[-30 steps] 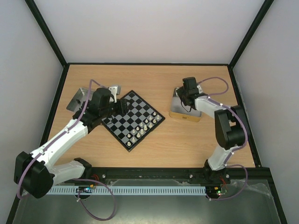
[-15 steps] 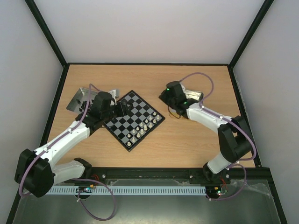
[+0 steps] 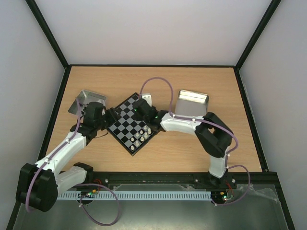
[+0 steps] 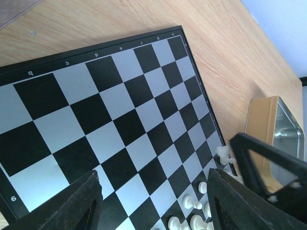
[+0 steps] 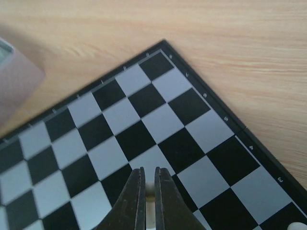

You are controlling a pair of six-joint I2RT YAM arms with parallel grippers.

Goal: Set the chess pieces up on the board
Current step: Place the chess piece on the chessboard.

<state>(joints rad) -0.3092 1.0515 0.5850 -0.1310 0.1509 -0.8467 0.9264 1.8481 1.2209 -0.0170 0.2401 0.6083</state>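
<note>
- While the right arm is stretching across the bench (image 3: 192, 148), the right hand (image 5: 148, 175) is hovering low over the far squares of the board (image 3: 123, 127). A second ago it was hanging over the right tray (image 3: 193, 101); half a second ago it was midway between tray and board.
- Right fingers (image 5: 136, 196) are pressing nearly together, with only a slit between them. Something pale is showing at the tips; cannot tell whether it is a piece being gripped.
- Right tray is now lying fully uncovered, well apart from the board.
- Left hand (image 4: 153, 191) is standing open, with nothing between the left fingers (image 4: 79, 206). It is hanging by the board's left corner. A second ago it was sitting farther in, over the far-left edge.
- Left tray (image 3: 92, 97) is showing more of itself than before, just beyond the left arm.
- Board is lying turned like a diamond mid-bench, unmoved across all three moments.
- Chess pieces (image 3: 144, 135) are standing clustered along the board's near-right edge, in the same place as earlier.
- Lone piece (image 4: 223, 154) is sitting right at the board's rim in the left wrist view; cannot tell whether it is on or off the board.
</note>
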